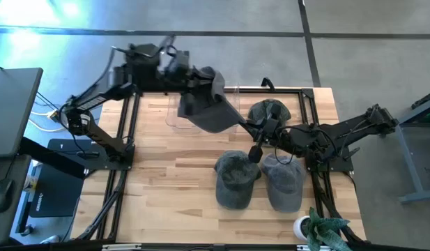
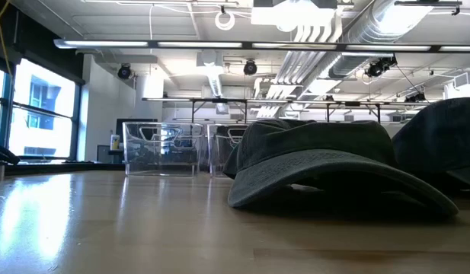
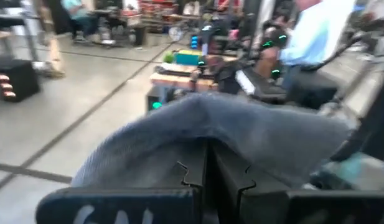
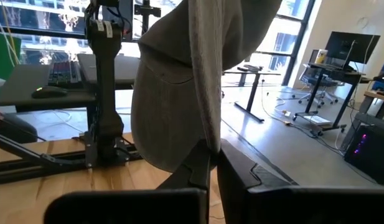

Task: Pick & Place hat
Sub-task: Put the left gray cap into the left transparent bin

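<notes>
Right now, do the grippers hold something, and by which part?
Both hold one grey hat in the air: left gripper and right gripper each shut on its edge, at opposite sides.

grey hat (image 1: 209, 110), dark claws, light wooden table (image 1: 173, 188)

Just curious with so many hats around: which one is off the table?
The hat stretched between the left gripper and right gripper. The other three lie on the table.

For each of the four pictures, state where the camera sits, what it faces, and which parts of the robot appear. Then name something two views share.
High view: overhead, facing down on table, both arms, left claw, right claw.
Low view: at tabletop height, facing hats and bins; no arm.
Left wrist: past its fingers, shut on the lifted hat.
Right wrist: its fingers pinch that hat.
Shared: the lifted hat.
</notes>
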Robot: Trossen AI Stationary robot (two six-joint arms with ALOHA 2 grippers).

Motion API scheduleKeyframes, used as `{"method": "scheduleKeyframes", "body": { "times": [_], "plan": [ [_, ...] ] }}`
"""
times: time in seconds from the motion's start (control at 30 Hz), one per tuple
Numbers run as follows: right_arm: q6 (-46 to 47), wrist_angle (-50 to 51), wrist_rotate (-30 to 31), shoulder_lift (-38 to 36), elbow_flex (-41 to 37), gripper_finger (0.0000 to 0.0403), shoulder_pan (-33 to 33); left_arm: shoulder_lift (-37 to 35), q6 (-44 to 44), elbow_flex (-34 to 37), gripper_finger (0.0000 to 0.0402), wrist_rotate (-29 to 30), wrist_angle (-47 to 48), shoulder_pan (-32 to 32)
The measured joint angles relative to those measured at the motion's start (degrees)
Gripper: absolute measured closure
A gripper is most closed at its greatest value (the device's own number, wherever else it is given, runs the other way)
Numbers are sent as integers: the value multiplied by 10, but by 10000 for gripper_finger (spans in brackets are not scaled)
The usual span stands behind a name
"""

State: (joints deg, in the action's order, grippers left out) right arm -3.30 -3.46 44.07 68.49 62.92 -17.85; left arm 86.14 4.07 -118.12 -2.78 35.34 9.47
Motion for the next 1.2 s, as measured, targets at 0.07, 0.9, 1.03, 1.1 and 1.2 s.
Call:
{"method": "scheduleKeyframes", "body": {
  "times": [0.07, 0.9, 1.03, 1.1, 1.2],
  "plan": [
    [3, 3, 0, 0, 0, 399, 0, -2, 8, -21, 374, -34, 19, 6],
    [8, 2, 4, 0, 0, 395, 2, 66, 111, -150, 367, 97, 471, 6],
    [7, 2, 3, 0, 0, 399, 2, 63, 103, -150, 386, 51, 460, 6],
    [6, 2, 4, 0, 0, 398, 2, 62, 109, -150, 392, 32, 442, 7],
    [6, 3, 9, 0, 0, 395, 2, 57, 115, -150, 398, -11, 412, 7]
  ]
}}
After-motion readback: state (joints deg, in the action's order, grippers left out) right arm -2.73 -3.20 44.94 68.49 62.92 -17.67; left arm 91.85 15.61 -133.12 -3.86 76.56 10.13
